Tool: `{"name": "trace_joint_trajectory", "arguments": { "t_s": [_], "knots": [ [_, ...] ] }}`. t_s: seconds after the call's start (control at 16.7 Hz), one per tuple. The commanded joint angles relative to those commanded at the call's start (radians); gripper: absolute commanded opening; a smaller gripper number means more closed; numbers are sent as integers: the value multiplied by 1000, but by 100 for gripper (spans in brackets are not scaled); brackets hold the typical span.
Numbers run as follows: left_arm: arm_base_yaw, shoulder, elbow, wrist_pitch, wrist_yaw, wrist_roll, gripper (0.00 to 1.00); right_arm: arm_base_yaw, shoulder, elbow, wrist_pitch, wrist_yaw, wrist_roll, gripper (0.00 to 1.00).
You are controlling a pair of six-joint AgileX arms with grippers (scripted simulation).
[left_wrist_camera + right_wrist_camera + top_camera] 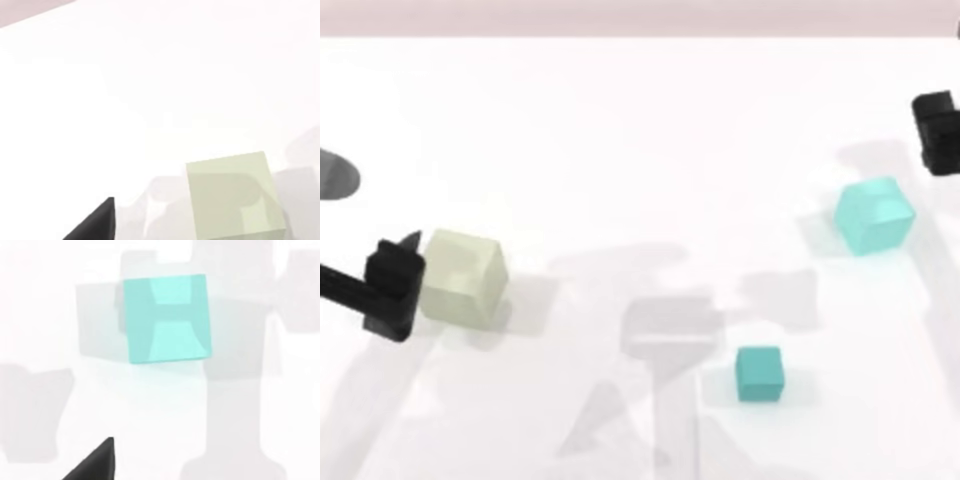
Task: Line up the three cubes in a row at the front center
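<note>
Small teal cube [759,374] sitting lower centre-right | beige-green cube [466,276] lying mid-left, just beside left gripper [395,290] | cyan cube [873,215] sitting upper right, below right gripper [938,130] | finger openings unclear

Light cyan cube [167,317] on white table [40,300]; dark tip, probably fingers [95,462].

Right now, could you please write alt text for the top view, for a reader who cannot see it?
Three cubes sit apart on a white table: a large pale beige-green cube at the left, a light cyan cube at the right, and a small teal cube nearer the front. The left gripper is right beside the beige-green cube; the right gripper is behind the cyan one.
</note>
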Motion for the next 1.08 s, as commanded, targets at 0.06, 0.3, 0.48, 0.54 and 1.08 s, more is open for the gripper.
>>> {"name": "trace_joint_trajectory", "arguments": {
  "t_s": [0.06,0.3,0.48,0.54,1.08],
  "knots": [
    [40,-92,-88,56,0,-23,100,8,99,82,-57,1,-2,100],
    [175,-409,-384,264,5,-107,100,36,417,367,-246,2,-9,100],
    [246,-591,-537,386,11,-155,100,51,588,536,-342,2,-12,100],
    [262,-635,-573,417,13,-167,100,55,629,579,-364,2,-13,100],
    [290,-707,-633,470,17,-188,100,55,696,643,-394,3,-14,100]
  ]
}}
